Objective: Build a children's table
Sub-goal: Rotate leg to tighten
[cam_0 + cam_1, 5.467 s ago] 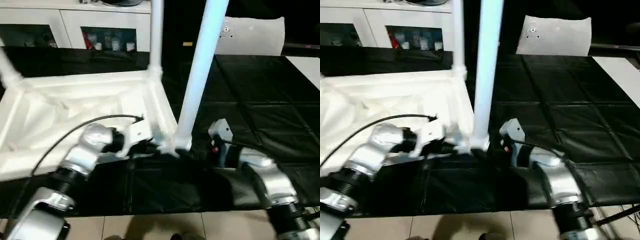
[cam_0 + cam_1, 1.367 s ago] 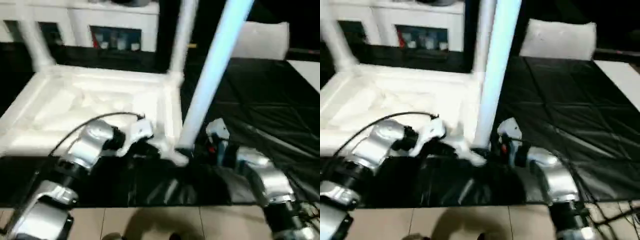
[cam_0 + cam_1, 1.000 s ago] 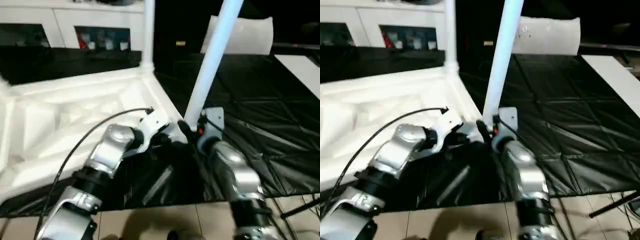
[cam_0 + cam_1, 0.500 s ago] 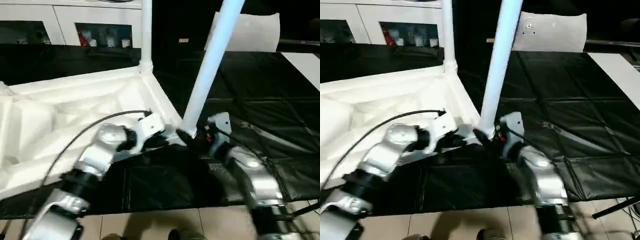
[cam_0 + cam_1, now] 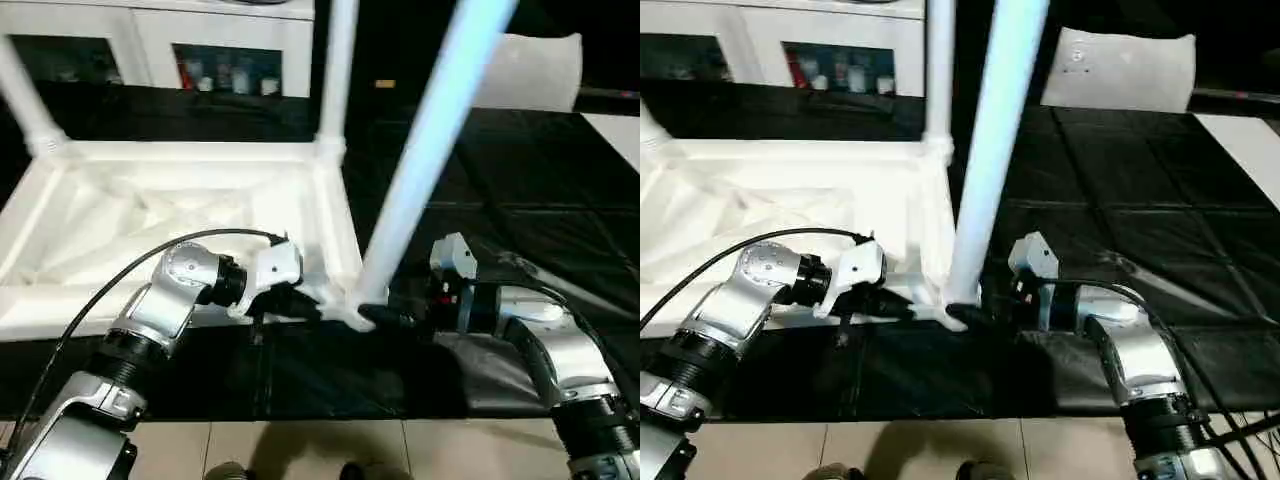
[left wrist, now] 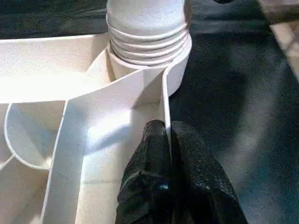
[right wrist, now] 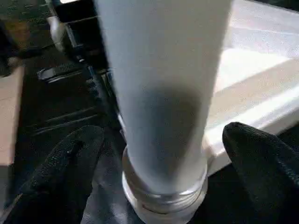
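The tabletop (image 5: 190, 225) lies upside down on the black-covered counter (image 5: 1110, 190), ribbed underside up. Three legs are in view, standing in corner sockets: the near leg (image 5: 425, 160) at the near right corner, a far leg (image 5: 938, 70) at the far right corner, another leg (image 5: 25, 105) at the far left.

Left gripper (image 6: 167, 140): jaws pinched shut on the thin rim wall of the tabletop, just beside the near corner socket. Right gripper (image 7: 159, 140): jaws spread open either side of the base of the near leg, not touching it as far as the wrist view shows.

Handling, as a judgement: hollow plastic, so probably light and fairly stiff. The rim is a thin wall, good for a pinch grip but may flex if pulled hard. The leg is smooth and tapered, likely slippery, and long, so it would lever easily. Best hold is low, near the threaded collar (image 6: 147, 44) at the socket, where the right jaws already stand.

Edges and room: the near corner sits close to the counter's front edge, with floor (image 5: 940, 445) just beyond. Open black counter lies to the right of the tabletop. A white panel (image 5: 1120, 70) sits well apart at the far right. Cabinets (image 5: 150, 45) stand behind the tabletop. The upright legs limit sweeping arm moves across the tabletop.
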Robot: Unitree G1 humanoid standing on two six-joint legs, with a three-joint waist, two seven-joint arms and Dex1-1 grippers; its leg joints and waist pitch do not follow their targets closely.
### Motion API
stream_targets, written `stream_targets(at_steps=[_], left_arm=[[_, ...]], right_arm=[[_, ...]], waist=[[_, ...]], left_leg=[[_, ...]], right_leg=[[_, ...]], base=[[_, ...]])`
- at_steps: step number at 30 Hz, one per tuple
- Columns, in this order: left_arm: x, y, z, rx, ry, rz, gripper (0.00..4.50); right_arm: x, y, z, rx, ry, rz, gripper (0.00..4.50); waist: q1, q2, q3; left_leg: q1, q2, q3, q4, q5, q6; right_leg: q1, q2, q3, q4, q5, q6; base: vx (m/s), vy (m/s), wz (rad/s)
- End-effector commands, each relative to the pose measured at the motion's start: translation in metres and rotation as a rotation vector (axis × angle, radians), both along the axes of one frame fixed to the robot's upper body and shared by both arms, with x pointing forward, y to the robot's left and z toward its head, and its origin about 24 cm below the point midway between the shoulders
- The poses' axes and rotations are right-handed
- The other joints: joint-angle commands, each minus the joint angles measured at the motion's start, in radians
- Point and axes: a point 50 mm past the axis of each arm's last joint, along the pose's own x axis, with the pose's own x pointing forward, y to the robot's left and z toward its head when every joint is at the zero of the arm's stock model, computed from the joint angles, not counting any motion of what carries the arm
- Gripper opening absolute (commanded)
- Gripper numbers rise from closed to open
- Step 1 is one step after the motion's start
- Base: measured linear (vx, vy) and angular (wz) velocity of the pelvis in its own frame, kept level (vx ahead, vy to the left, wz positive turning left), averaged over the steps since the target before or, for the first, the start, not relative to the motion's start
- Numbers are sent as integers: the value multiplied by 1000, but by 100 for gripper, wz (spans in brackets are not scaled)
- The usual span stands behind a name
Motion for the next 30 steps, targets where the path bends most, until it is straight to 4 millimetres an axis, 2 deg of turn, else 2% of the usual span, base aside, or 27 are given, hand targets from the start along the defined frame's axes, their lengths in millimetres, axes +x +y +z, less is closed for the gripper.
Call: stream_targets(at_steps=[1, 8, 13, 17, 18, 21, 24, 30], left_arm=[[-6, -9, -2, 15, 28, -124, 0], [-10, -8, -3, 57, 45, -233, 0], [-10, -7, -3, 66, 49, -266, 0], [-10, -7, -3, 76, 49, -280, 0], [-10, -6, -3, 76, 51, -283, 0], [-9, -6, -2, 75, 53, -289, 0], [-9, -6, -2, 75, 54, -294, 0], [-7, -5, -2, 70, 56, -280, 0]], right_arm=[[2, -2, 8, 20, -4, 45, 446], [1, -1, 11, 32, 37, 141, 378], [-3, 4, 10, 35, 74, 213, 339], [-5, 6, 8, 36, 90, 238, 309], [-6, 7, 7, 35, 95, 245, 283], [-7, 7, 7, 36, 107, 258, 277], [-8, 8, 6, 36, 119, 272, 240], [-12, 10, 4, 44, 143, 291, 209]], waist=[[-4, -7, -65], [8, -8, -67], [18, -11, -66], [19, -11, -66], [19, -12, -67], [19, -13, -66], [20, -11, -66], [22, -8, -67]], left_leg=[[6, 58, -9, -63, -92, 107], [8, 61, -8, -61, -75, 113], [7, 61, -7, -61, -92, 94], [7, 61, -8, -61, -97, 85], [8, 61, -8, -61, -96, 84], [5, 60, -8, -61, -93, 85], [6, 61, -8, -62, -94, 82], [6, 61, -8, -62, -90, 81]], right_leg=[[53, -86, 51, -59, -170, -252], [53, -87, 49, -54, -146, -260], [53, -87, 49, -56, -191, -245], [51, -87, 49, -57, -205, -237], [51, -87, 49, -57, -201, -237], [52, -87, 49, -56, -196, -238], [52, -88, 49, -57, -201, -236], [52, -87, 48, -56, -187, -240]], base=[[0, 0, 0], [0, 0, 0], [0, 0, 0], [0, 0, 0], [0, 0, 0], [0, 0, 0], [0, 0, 0], [0, 0, 0]])
